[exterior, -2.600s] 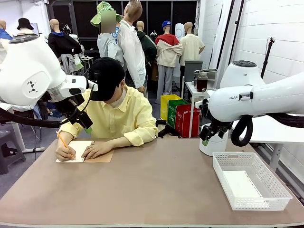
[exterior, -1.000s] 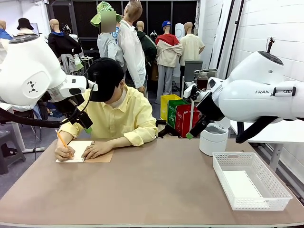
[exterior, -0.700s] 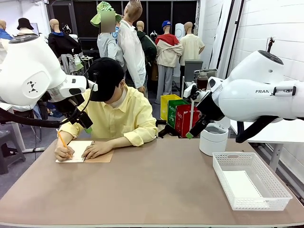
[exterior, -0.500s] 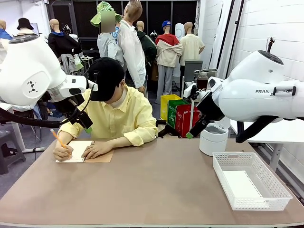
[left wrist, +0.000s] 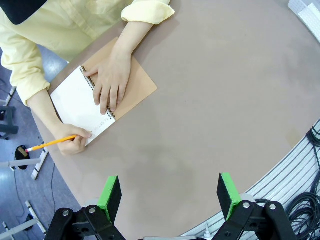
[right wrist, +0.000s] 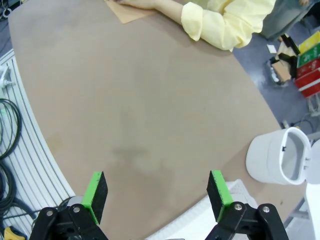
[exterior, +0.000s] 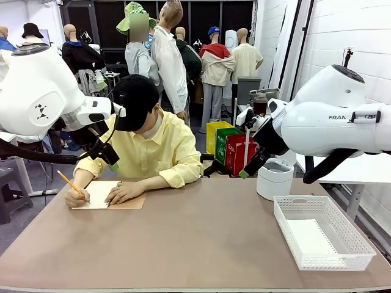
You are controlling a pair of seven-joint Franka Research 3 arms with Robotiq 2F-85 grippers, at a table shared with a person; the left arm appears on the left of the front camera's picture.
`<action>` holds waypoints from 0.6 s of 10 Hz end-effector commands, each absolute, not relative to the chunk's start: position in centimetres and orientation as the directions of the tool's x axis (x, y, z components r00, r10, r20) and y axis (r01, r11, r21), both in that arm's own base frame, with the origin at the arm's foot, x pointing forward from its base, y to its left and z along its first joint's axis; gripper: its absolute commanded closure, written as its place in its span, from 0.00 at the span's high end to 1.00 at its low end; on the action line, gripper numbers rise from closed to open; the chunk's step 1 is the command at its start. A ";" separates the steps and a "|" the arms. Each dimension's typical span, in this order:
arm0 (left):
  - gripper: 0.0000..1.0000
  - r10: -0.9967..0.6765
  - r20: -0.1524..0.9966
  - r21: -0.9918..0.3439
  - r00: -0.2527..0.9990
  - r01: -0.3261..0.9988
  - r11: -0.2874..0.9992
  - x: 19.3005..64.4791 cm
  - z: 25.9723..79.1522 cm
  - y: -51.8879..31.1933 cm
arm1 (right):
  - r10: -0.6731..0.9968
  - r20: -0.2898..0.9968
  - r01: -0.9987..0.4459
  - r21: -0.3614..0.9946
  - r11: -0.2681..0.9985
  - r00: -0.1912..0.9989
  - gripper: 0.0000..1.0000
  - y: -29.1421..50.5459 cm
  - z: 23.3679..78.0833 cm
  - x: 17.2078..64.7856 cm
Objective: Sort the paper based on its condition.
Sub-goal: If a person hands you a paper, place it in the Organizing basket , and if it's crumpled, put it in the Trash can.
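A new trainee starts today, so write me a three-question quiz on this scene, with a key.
1. True or false: the left fingers are shut on something.
2. What does the person's hand hold at the notebook? A) pencil B) scissors C) cup
3. Fill in: the white basket sits on the robot's ___ side of the table.
Key: 1 false, they are open and empty; 2 A; 3 right.

One spiral notebook (left wrist: pixel 75 102), one pencil (left wrist: pixel 50 144), one white mesh basket (exterior: pixel 322 261) and one white bin (exterior: pixel 274 180) are counted. One person (exterior: pixel 149 149) is counted, with two hands: the writing hand (left wrist: pixel 75 144) and the resting hand (left wrist: pixel 111 80). Two grippers are counted: the left gripper (left wrist: pixel 169 182) and the right gripper (right wrist: pixel 156 186).
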State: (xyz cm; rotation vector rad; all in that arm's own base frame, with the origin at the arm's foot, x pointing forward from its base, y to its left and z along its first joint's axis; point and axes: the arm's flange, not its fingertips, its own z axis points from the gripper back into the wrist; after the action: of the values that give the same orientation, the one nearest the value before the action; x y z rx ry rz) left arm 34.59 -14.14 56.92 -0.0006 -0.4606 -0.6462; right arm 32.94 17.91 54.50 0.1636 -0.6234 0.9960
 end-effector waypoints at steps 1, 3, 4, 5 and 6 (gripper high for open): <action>1.00 -0.580 0.416 0.139 0.700 0.582 0.801 34.6 57.0 -14.0 | 0.739 0.551 -0.829 -0.141 0.541 0.388 1.00 18.1 54.6 33.1; 1.00 -0.580 0.416 0.139 0.700 0.582 0.801 34.6 57.0 -14.0 | 0.739 0.551 -0.829 -0.141 0.541 0.388 1.00 18.1 54.6 33.1; 1.00 -0.580 0.416 0.139 0.700 0.582 0.801 34.6 57.0 -14.0 | 0.739 0.551 -0.829 -0.141 0.541 0.388 1.00 18.1 54.6 33.1; 1.00 -0.580 0.416 0.139 0.700 0.582 0.801 34.6 57.0 -14.0 | 0.739 0.551 -0.829 -0.141 0.541 0.388 1.00 18.1 54.6 33.1; 1.00 -0.580 0.416 0.139 0.700 0.582 0.801 34.6 57.0 -14.0 | 0.739 0.551 -0.829 -0.141 0.541 0.388 1.00 18.1 54.6 33.1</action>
State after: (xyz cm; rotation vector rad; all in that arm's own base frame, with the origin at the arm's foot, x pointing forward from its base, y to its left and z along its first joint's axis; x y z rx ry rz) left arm 34.59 -14.14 56.92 -0.0006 -0.4606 -0.6462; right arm 32.94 17.91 54.49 0.1637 -0.6231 0.9961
